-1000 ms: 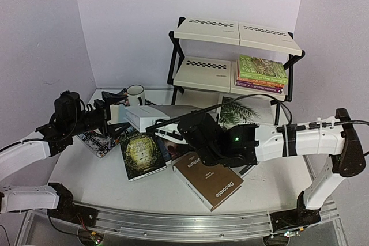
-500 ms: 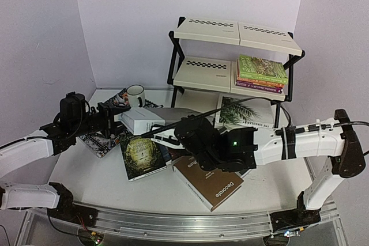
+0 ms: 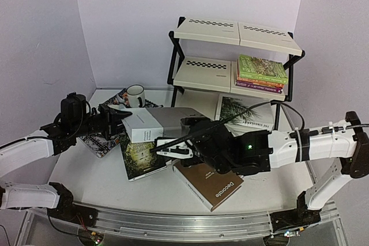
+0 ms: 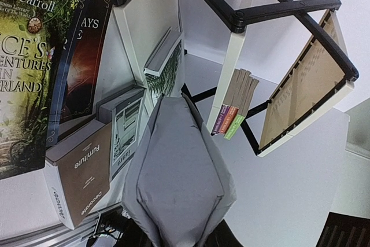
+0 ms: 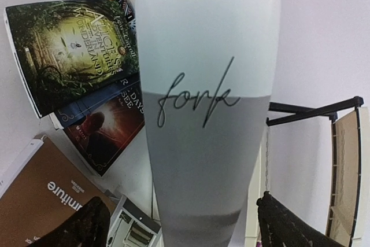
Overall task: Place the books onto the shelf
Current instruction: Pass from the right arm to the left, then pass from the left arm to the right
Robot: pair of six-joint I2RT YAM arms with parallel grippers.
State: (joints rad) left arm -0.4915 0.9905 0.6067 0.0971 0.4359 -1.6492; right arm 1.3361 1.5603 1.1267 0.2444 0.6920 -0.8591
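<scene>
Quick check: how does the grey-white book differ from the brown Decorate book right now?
The grey-white book is up off the table, gripped at one end by the left fingers; the brown Decorate book lies flat on the table. The grey-white book has a two-tone white and grey cover with thin black script; the brown Decorate book is plain brown with white lettering. Neither is on the shelf yet.

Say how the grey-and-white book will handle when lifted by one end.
The grey book looks thick and boxy, so it is probably stiff and fairly heavy. Its cover looks smooth, so it may slip. It is long, so gripped at one end it will likely sag or twist.
</scene>
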